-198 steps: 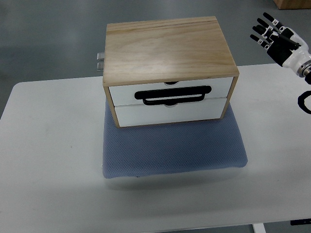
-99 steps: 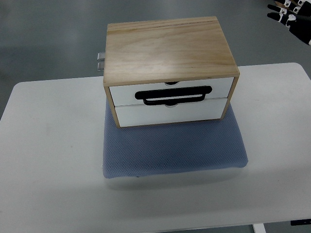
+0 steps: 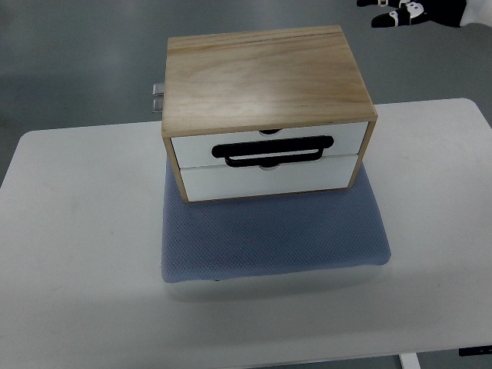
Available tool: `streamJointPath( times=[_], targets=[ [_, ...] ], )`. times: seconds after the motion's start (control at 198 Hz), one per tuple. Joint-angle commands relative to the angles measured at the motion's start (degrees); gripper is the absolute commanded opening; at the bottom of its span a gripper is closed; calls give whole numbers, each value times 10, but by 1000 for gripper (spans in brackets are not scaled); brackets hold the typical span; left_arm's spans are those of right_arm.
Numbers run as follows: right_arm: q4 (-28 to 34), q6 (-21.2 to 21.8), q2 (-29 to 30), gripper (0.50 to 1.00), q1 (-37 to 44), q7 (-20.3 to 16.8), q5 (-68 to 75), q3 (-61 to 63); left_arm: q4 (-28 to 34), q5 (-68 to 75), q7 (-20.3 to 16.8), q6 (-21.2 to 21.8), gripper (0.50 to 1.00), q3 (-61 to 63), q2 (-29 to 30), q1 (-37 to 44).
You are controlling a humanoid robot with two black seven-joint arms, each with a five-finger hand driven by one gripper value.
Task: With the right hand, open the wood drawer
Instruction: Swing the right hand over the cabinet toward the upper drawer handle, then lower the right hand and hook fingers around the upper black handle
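Right hand [image 3: 411, 13] sits at the 1 o'clock edge of your view, only partly in frame, its dark fingers [image 3: 384, 21] stretched out toward 9 o'clock and holding nothing. It hangs over the grey floor [image 3: 77, 61] beyond the counter [image 3: 77, 254], well apart from the wood drawer box [image 3: 265, 77]. You see the box just above centre, standing at the 12 o'clock end of a blue-grey mat [image 3: 273, 238] that lies on the white counter. Its two white drawer fronts face 6 o'clock: the upper drawer [image 3: 192, 147] and the lower drawer [image 3: 269, 181], both flush with the frame. A black handle [image 3: 273, 151] runs across the seam between them. At 9 o'clock of the box's back corner, a small metal fitting [image 3: 158, 98] projects from its side.
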Motion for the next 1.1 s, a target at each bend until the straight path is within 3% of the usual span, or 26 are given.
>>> streamJointPath(
  times=[0.0,0.197,0.343,0.742,1.095],
  targets=[
    [52,0,2,932,52,0,-30,-51,0,0,0,0,1000,0,0,-1],
    [134,0,24,932,109,-5,-75,-103,0,0,0,0,1000,0,0,-1],
    [161,0,59,930,141,-11,-117,-150,0,0,0,0,1000,0,0,0],
    [168,0,118,926,150,-87,-134,-185,0,0,0,0,1000,0,0,0],
    [169,-21,128,926,141,-125,-139,-190,0,0,0,0,1000,0,0,0]
  ],
)
